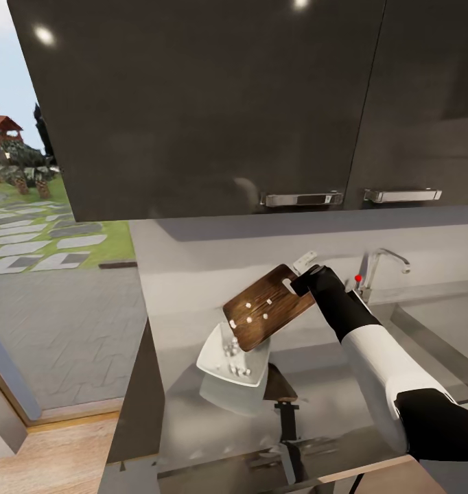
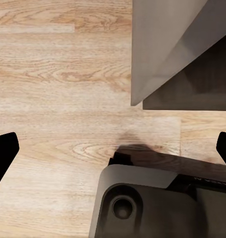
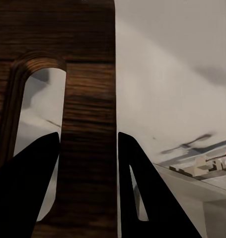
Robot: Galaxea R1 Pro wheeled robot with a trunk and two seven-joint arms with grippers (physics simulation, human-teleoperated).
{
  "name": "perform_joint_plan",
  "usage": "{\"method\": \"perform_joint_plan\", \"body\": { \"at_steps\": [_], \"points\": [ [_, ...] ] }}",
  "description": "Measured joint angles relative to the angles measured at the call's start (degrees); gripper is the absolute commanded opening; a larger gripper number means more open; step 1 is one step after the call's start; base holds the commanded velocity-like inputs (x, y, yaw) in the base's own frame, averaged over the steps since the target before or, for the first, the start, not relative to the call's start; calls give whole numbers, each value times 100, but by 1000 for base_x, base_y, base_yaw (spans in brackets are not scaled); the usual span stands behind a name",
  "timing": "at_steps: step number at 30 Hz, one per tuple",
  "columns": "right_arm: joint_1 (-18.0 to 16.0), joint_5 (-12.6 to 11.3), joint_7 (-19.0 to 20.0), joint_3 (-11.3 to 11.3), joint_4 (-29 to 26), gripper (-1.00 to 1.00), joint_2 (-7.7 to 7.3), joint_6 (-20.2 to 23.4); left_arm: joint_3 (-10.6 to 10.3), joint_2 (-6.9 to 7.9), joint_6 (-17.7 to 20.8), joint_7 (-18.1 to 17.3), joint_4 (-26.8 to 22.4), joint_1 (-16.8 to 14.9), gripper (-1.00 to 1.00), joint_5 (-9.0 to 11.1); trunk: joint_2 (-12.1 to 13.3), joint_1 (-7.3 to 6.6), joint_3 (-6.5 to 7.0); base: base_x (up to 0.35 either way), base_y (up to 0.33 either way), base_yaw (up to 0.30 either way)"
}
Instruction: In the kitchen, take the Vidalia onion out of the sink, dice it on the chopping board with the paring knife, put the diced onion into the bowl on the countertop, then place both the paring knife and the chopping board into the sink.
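Head view first: on the countertop [image 1: 193, 412] nearest the robot lies a dark shape [image 1: 283, 405], the reflection of the chopping board and right gripper. Beyond it, the right gripper [image 1: 304, 280] is clamped on the chopping board [image 1: 268, 307] at its slot end, tilting it above the bowl [image 1: 234, 358]; some diced onion [image 1: 235, 370] is in, other pieces cling on. Knife and board still owe the sink [image 1: 433, 322]. Left fingertips [image 2: 3, 153] are apart over wooden floor [image 2: 53, 99].

Grey countertop [image 1: 344, 384] w/ white bowl [image 1: 217, 363] resting on it.
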Motion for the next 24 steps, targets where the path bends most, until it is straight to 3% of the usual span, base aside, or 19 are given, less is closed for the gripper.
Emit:
{"method": "perform_joint_plan", "body": {
  "at_steps": [24],
  "points": [
    [0,11,-1,7,-172,-100,80,192,0,-1,0,0,0,0,100,0,0,0,0,0,0,0]
  ]
}}
